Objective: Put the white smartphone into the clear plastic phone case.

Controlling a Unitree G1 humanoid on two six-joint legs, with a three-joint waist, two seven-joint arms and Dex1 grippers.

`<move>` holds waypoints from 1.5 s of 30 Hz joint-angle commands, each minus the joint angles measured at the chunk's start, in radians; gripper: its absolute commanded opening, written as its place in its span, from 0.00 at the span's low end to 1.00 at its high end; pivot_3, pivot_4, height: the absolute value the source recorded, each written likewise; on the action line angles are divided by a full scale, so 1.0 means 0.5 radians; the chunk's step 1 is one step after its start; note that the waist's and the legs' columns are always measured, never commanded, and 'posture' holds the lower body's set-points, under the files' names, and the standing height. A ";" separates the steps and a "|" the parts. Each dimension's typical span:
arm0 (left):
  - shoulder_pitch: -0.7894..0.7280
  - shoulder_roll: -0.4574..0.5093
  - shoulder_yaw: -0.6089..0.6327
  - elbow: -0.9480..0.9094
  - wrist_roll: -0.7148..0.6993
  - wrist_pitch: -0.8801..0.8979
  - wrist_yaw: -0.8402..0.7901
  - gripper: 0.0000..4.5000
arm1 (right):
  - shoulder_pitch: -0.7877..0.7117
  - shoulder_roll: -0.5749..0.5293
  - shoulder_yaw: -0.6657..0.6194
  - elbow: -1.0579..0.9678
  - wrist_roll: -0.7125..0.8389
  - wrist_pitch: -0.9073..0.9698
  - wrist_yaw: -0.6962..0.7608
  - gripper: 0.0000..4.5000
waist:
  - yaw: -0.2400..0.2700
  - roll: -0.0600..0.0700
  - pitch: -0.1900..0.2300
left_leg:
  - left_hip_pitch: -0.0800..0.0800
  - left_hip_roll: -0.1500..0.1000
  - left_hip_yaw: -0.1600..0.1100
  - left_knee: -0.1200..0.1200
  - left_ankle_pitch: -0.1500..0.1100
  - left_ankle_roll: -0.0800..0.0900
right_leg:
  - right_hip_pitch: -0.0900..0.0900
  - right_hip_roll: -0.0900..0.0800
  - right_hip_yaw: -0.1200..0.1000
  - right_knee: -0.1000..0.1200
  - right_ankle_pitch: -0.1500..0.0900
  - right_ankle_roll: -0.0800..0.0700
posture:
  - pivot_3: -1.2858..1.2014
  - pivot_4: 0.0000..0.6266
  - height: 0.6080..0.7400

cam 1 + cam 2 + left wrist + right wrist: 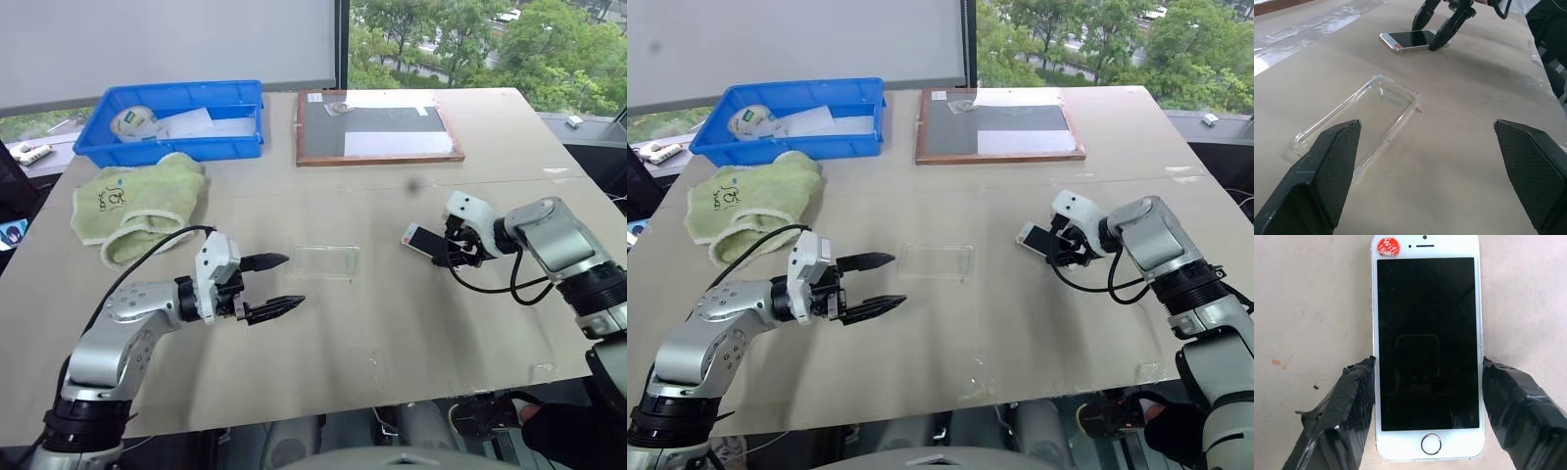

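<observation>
A white smartphone [1426, 350] lies flat, screen up, on the tan table [441, 323], well to the right of the clear plastic phone case [326, 261]. The right gripper [1426, 382] straddles the phone's home-button end, its taped fingers [1349, 404] against or just beside the long edges; whether they grip, I cannot tell. Pinching so near one end could let the phone pivot or slip. The left gripper [276, 284] hovers wide apart, empty, just left of the case.

White smartphone [1427, 352]: white bezels, black glossy screen, red round sticker at top corner. Phone case [325, 261]: clear, colourless. Table [392, 323]: beige. Bin [181, 120]: blue. Cloth [137, 204]: pale green. Board [377, 127]: dark grey, brown frame, white sheets.
</observation>
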 commanded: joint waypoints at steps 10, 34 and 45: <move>-0.081 0.035 0.050 0.188 0.049 -0.104 -0.014 1.00 | -0.067 0.168 -0.238 -0.452 0.262 -0.136 0.068 0.64 | -0.034 0.028 0.020 | -0.008 -0.003 0.004 -0.002 0.000 0.000 | -0.012 0.006 0.004 0.004 0.001 0.000 | 0.52 0.24 1.00; -0.107 0.097 0.027 0.570 0.278 -0.445 -0.144 1.00 | -0.667 0.857 0.675 0.038 -0.257 -0.135 0.145 0.62 | -0.053 0.031 0.023 | -0.028 -0.003 0.003 -0.001 0.001 0.000 | -0.030 0.003 0.001 0.005 0.010 0.001 | 0.52 0.24 1.00; -0.144 0.088 -0.015 0.600 0.291 -0.443 -0.140 1.00 | -0.653 0.813 0.649 -0.229 -0.271 0.069 0.156 0.62 | -0.053 0.031 0.023 | -0.029 -0.003 0.001 -0.001 0.001 -0.001 | -0.031 0.004 -0.001 0.009 0.010 0.000 | 0.52 0.24 1.00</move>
